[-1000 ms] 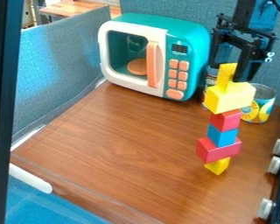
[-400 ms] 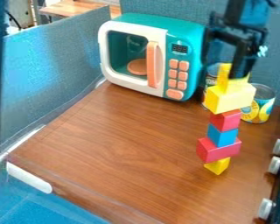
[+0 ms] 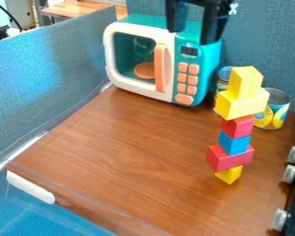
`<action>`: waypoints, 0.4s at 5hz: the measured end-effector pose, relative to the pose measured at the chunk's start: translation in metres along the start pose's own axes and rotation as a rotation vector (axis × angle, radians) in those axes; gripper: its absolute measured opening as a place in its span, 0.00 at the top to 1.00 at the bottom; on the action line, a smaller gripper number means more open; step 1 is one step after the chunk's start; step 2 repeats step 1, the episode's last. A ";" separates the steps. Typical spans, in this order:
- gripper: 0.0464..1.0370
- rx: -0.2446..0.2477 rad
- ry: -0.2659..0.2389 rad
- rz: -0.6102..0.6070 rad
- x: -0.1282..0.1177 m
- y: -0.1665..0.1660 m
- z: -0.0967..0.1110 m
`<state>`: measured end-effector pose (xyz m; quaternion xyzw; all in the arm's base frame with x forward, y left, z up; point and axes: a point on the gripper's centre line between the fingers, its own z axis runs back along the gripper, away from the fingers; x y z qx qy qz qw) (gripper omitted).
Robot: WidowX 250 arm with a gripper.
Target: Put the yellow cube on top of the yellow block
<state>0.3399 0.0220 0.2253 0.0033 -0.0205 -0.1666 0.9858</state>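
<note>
My gripper (image 3: 191,37) hangs at the top, in front of the microwave's upper right part, with its two fingers spread and nothing between them. To its lower right, apart from it, the yellow cube (image 3: 245,81) rests on top of the wider yellow block (image 3: 242,104). That block tops a tower: below it come a red block (image 3: 238,126), a blue block (image 3: 234,143), a wider red block (image 3: 229,158) and a small yellow block (image 3: 229,174) on the table.
A teal and white toy microwave (image 3: 202,69) stands at the back. Two cans, one (image 3: 222,84) behind the tower and one (image 3: 277,110) to its right, stand close by. Silver knobs (image 3: 290,174) line the right edge of the wooden table (image 3: 125,152).
From beside the yellow cube, my gripper has moved up and left, clear of the tower. The cube, which was between or behind the fingers, now stands free on the block.
</note>
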 end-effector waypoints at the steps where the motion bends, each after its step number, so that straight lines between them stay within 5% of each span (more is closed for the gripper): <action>1: 0.04 0.016 0.022 0.031 -0.005 0.007 -0.003; 2: 0.04 0.016 0.022 0.031 -0.005 0.007 -0.003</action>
